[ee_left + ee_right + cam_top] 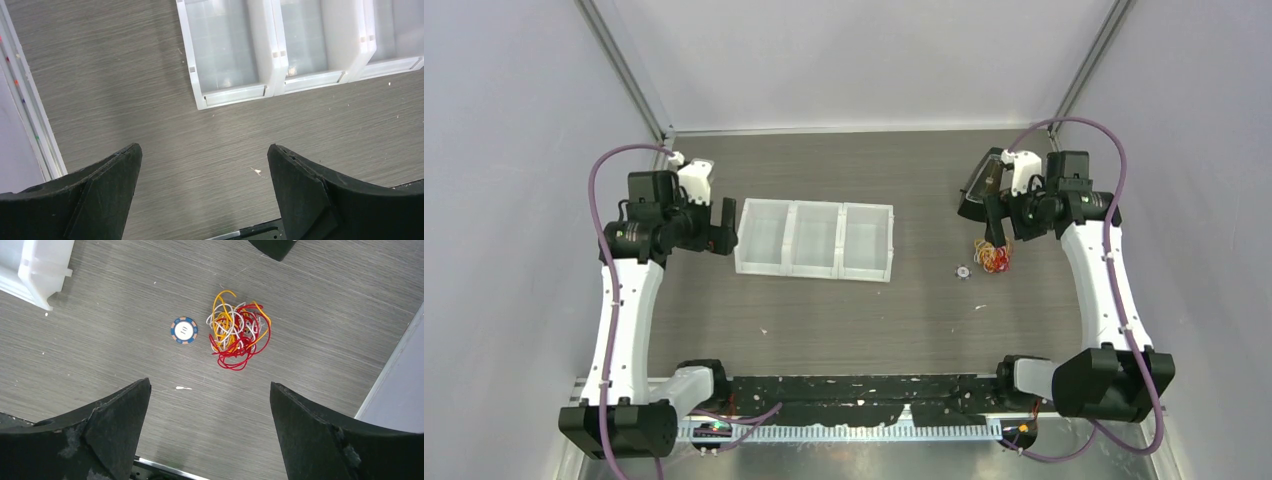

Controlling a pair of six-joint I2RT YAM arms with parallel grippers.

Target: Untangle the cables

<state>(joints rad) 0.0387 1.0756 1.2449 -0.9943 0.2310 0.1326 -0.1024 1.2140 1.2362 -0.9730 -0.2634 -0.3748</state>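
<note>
Two arms would best be used for the step judged to be in hand, the first reach for the tangle. The right end effector [209,387] should be lowered straight down toward the cables [239,335]. They lay in one knotted bunch of red, white and yellow-orange loops on the surface [310,315], just ahead of the fingers at 12 o'clock in the right wrist view. A single outer loop should be chosen. The red one sagging at the bunch's 6 o'clock seemed nearest and freest. The dense middle should be avoided, since several strands could be pinched there and the knot tightened. The wires looked thin and springy, so a slow pull was advised, with the other arm pinning the remainder. The small blue-and-white chip [184,330], at 9 o'clock of the bunch, close to it but not touching, should be left alone.

The right end effector was seen spread wide, with nothing held or touched, hanging above the surface. The left end effector [203,150] was likewise spread wide and empty over bare surface. The white three-compartment tray [272,50] lay beyond it toward 1 o'clock. In the top view the cables were placed at 3 o'clock of that tray, well apart from the left arm. A dark object [272,247], too cropped to identify, lay farthest off at 12 o'clock of the bunch.
</note>
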